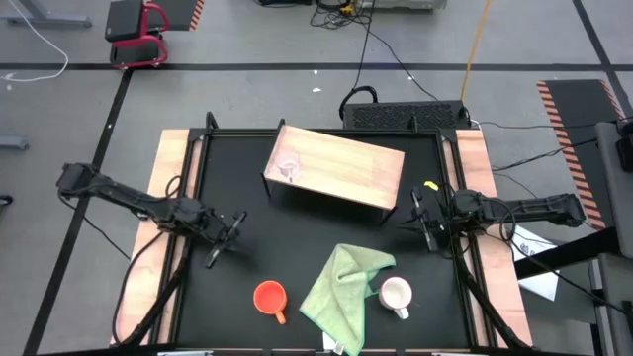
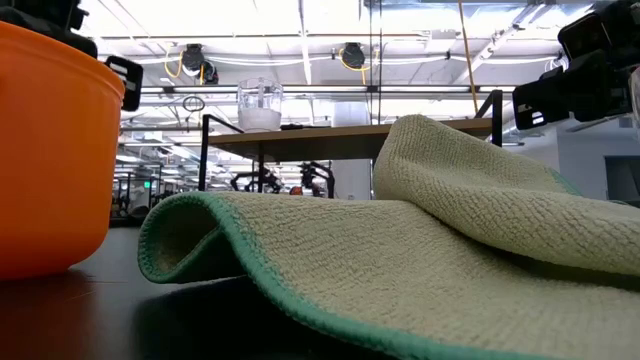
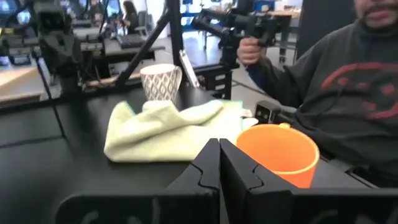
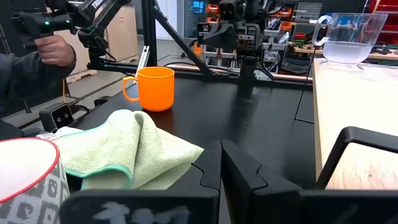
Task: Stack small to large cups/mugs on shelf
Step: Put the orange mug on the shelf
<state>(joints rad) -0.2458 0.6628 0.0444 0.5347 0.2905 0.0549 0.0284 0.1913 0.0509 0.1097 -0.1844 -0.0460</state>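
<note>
The small clear glass cup (image 1: 288,165) stands upright on the left end of the light-wood shelf (image 1: 341,170). The orange mug (image 1: 270,297) stands on the black table near its front edge, left of the green cloth. The white mug (image 1: 396,294), grey-patterned on its outside, stands right of that cloth. My left gripper (image 1: 226,237) is shut and empty over the table's left part; the orange mug (image 3: 277,152) is close in front of it. My right gripper (image 1: 420,220) is shut and empty at the table's right edge, beside the shelf's right end.
A crumpled light green cloth (image 1: 346,282) lies between the two mugs at the front. Wooden strips (image 1: 168,198) line the table's sides. A person in a dark sweatshirt (image 3: 348,87) sits beyond the near edge, a hand (image 3: 249,50) on a handheld device.
</note>
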